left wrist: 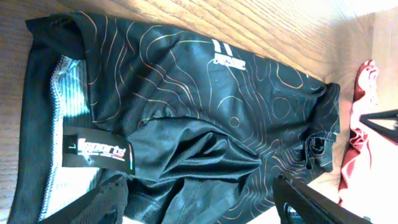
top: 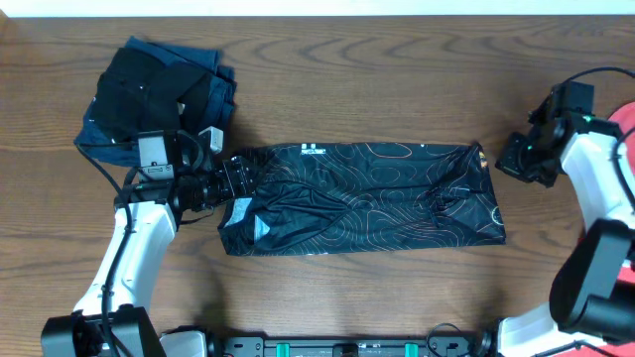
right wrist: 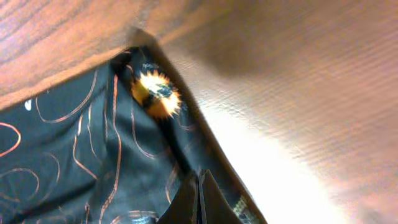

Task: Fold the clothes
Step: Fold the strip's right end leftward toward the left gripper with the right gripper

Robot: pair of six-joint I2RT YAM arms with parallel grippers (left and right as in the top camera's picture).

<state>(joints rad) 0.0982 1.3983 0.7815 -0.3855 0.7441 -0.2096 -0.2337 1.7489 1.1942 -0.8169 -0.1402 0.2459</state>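
The black shirt lies in the middle of the table, folded into a long band that runs from left to right. It has thin orange contour lines. In the left wrist view a small white logo shows near its upper edge, and a black label with white lettering sits at the pale inner side of the cloth.

The left claw is at the left end of the shirt. In its own camera the two fingers are far apart, one at each lower corner of the picture, and the crumpled cloth lies between them; they clamp nothing.

The right claw is just beside the upper right corner of the shirt. In the right wrist view its fingers are pressed together over the edge of the cloth, near a round orange and yellow emblem — I cannot tell if any cloth is pinched between them.

A pile of dark garments, black on top of navy, sits at the far left of the table, well apart from the shirt's right end. A coral-red garment shows at the right border, beyond the right arm.
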